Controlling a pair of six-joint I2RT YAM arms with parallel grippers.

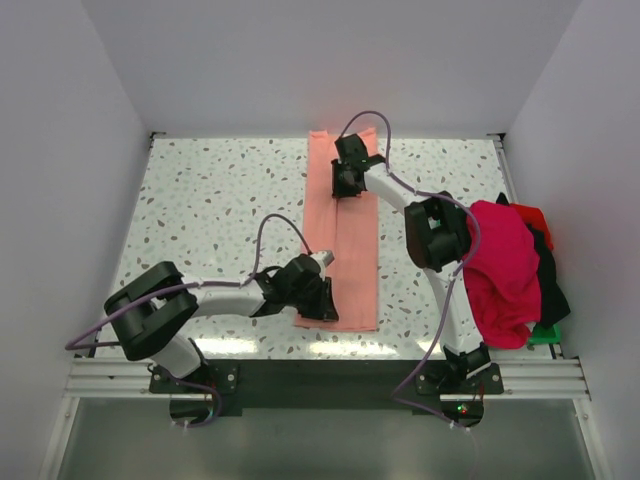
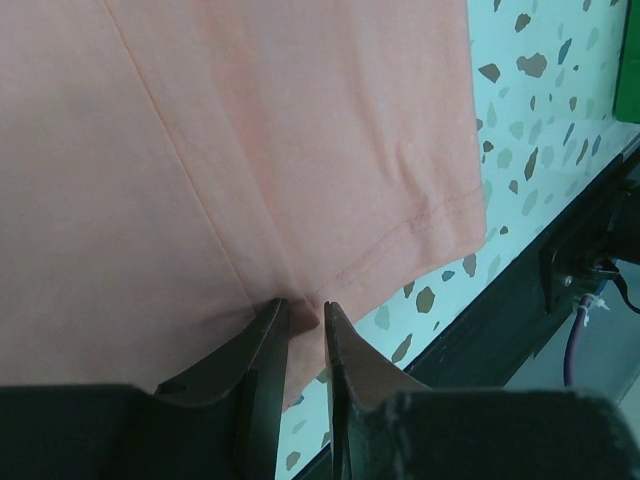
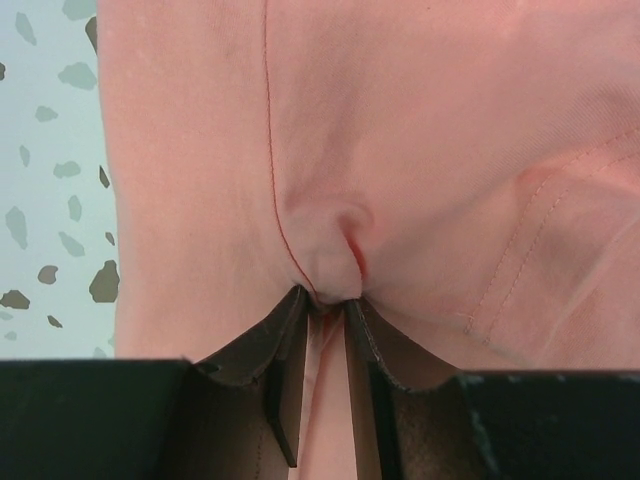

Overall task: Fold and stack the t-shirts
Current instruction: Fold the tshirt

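The salmon-pink t-shirt lies folded into a long narrow strip down the middle of the table. My left gripper sits at the strip's near left corner, part open, holding nothing. My right gripper sits at the strip's far end, part open around a bunched fold of the cloth. A pile of other t-shirts lies at the right edge: magenta on top, red and black showing under it.
A green plastic tray peeks out under the pile at the right; its corner shows in the left wrist view. White walls close in the speckled table. The black front rail runs along the near edge.
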